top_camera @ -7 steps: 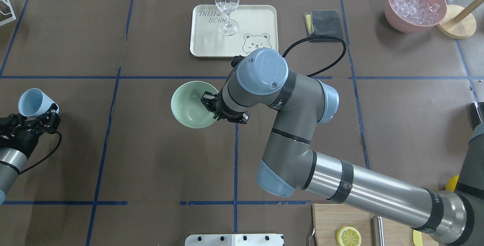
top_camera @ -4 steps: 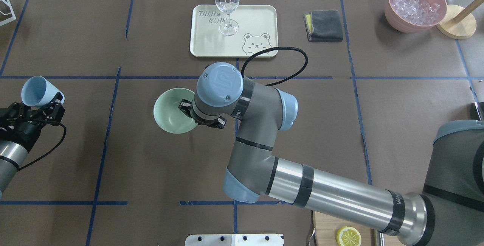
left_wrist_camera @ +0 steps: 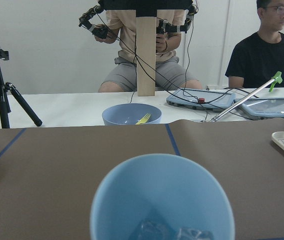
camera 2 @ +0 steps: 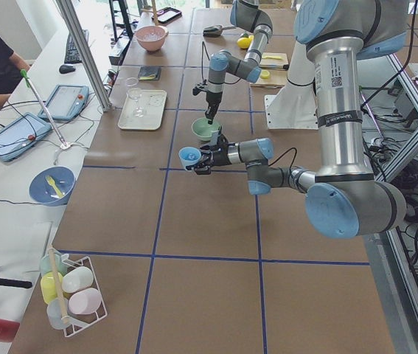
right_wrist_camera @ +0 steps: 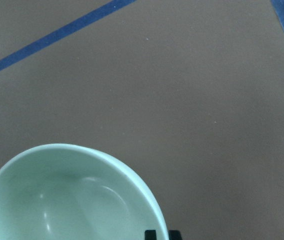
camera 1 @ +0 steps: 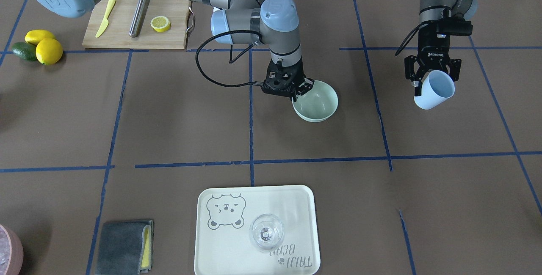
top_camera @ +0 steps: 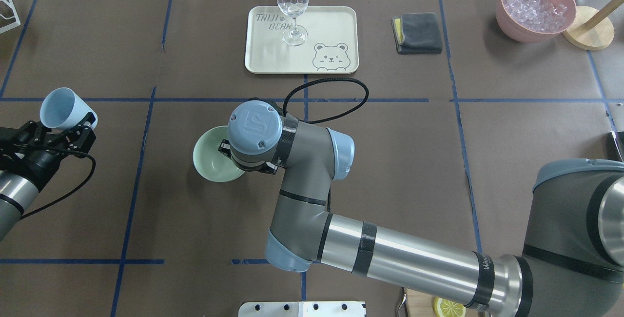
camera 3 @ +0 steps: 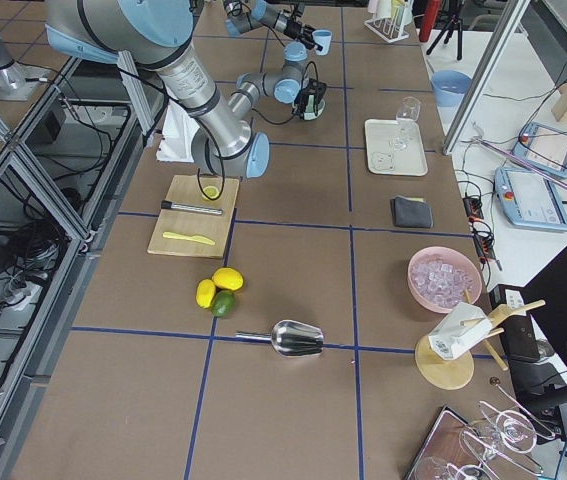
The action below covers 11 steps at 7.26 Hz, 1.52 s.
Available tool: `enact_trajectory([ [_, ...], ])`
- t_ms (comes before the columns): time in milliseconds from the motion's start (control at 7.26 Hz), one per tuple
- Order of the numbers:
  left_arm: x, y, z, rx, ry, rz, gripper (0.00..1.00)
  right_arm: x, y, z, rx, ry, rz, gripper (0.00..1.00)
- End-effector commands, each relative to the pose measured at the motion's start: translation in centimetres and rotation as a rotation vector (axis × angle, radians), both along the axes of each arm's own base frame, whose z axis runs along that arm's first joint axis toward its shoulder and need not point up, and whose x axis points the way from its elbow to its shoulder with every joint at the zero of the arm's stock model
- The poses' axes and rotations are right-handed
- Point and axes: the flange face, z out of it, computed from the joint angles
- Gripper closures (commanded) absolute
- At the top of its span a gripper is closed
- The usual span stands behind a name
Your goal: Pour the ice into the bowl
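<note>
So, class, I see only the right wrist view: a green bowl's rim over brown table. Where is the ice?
Observer: The ice lies in a blue cup, held by the left gripper.
Operator: Is the cup over the bowl?
Observer: No, it hangs tilted, well off to the bowl's side.
Operator: What holds the bowl?
Observer: The right gripper pinches its rim.
</note>
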Motion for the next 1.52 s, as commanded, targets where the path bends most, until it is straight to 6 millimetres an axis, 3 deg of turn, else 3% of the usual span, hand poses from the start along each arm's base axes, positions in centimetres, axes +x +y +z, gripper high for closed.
enact_trajectory([
  [0,1.0,-0.4,-1.1,0.056,-0.106,0.025,1.0,2.9,-1.2,-2.1,0.02,-0.049,0.02,0.0],
  [138,1.8,-1.0,-2.8,0.097,-0.141,0.004,1.0,4.6,-2.2,-1.8,0.034,-0.057,0.036,0.0],
  [276,1.4,-1.4,-2.8,0.131,-0.253,-0.081,1.0,7.8,-3.1,-0.1,0.063,-0.067,0.039,0.0],
  [413,2.6,-2.0,-4.1,0.129,-0.297,-0.13,1.0,11.2,-3.6,2.8,0.078,-0.066,0.013,0.0],
  [551,3.7,-2.2,-4.2,0.106,-0.372,-0.115,1.0,13.8,-3.6,5.0,0.097,-0.063,-0.006,0.0],
  [689,5.6,-2.0,-4.9,0.099,-0.406,-0.093,1.0,15.6,-3.5,7.2,0.108,-0.052,-0.024,0.0],
  [964,9.3,-0.2,-6.1,0.109,-0.537,-0.108,1.0,17.5,-3.1,9.5,0.122,-0.04,-0.031,0.0],
  [1378,13.0,1.4,-9.1,0.106,-0.735,-0.076,1.0,17.7,-3.2,10.1,0.126,-0.034,-0.031,0.0],
])
